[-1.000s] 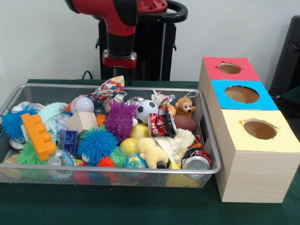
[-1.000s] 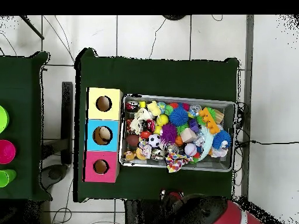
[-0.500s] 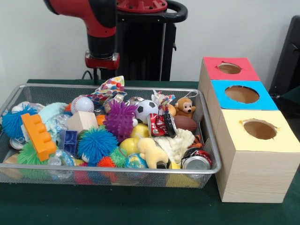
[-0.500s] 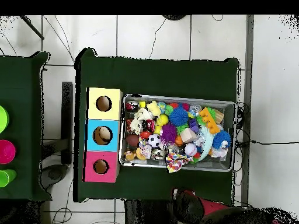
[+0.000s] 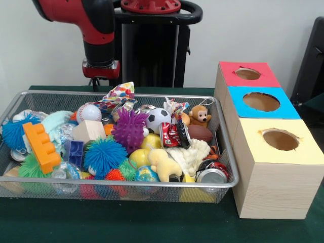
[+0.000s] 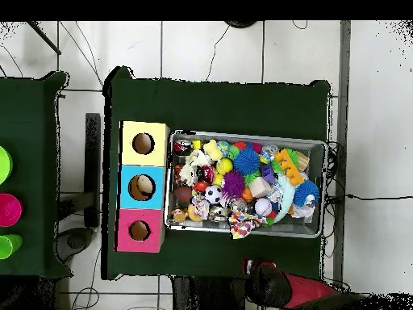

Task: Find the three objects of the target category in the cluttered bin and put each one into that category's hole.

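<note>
Nearest the camera in the front view, the wire mesh bin (image 5: 230,167) sits on the green table (image 5: 126,223), heaped with toys. Along its near edge lie a crushed red soda can (image 5: 212,173) whose lettering is too small to read, a yellow plush duck (image 5: 163,164), a small globe ball (image 5: 147,174), and a blue spiky ball (image 5: 104,154). An orange building block (image 5: 41,147) leans at the left, over a green spiky ball (image 5: 30,167). Mid-bin sit a purple spiky ball (image 5: 130,129), a wooden cube (image 5: 89,131), and a second crushed red can (image 5: 174,135), its print also unreadable. Farther back are a soccer ball (image 5: 158,118), a baseball (image 5: 89,112), a small brown football (image 5: 200,133), a monkey plush (image 5: 199,116) and a polka-dot wrapper (image 5: 119,94).

Just right of the bin stands the wooden box row: yellow-topped hole (image 5: 280,139) nearest, blue-topped hole (image 5: 261,102) in the middle, red-topped hole (image 5: 247,74) farthest. No labels show on them.

Behind the bin's far edge, a little left of its middle, hangs the red arm (image 5: 98,35); its gripper (image 5: 97,85) barely shows, and whether it is spread or pressed together cannot be told.
</note>
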Robot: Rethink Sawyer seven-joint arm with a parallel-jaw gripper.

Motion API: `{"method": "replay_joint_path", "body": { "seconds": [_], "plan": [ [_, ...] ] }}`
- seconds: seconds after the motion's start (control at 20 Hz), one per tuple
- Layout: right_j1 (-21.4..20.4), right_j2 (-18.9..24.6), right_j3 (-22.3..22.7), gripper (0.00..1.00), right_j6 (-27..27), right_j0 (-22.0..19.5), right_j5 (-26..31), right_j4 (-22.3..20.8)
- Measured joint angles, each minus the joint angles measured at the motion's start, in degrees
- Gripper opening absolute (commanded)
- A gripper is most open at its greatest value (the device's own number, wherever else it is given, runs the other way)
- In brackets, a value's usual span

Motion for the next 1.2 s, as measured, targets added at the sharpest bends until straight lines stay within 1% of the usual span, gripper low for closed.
{"method": "replay_joint_path", "body": {
  "seconds": [0.25, 0.7, 0.9, 1.0, 1.2],
  "plan": [
    [-0.1, 0.3, -0.3, 1.0, 0.0, -0.1, 0.6, -0.9],
    [-1.0, 2.5, -1.3, 1.0, 0.0, -1.4, 6.6, -1.1],
    [-2.9, 3.6, -1.3, 1.0, 0.0, -1.6, 10.2, -1.1],
    [-5.3, 4.3, -1.1, 1.0, 0.0, -1.6, 13.6, -1.2],
    [-8.9, 5.3, -0.7, 1.0, 0.0, -1.6, 17.9, -1.0]
  ]
}}
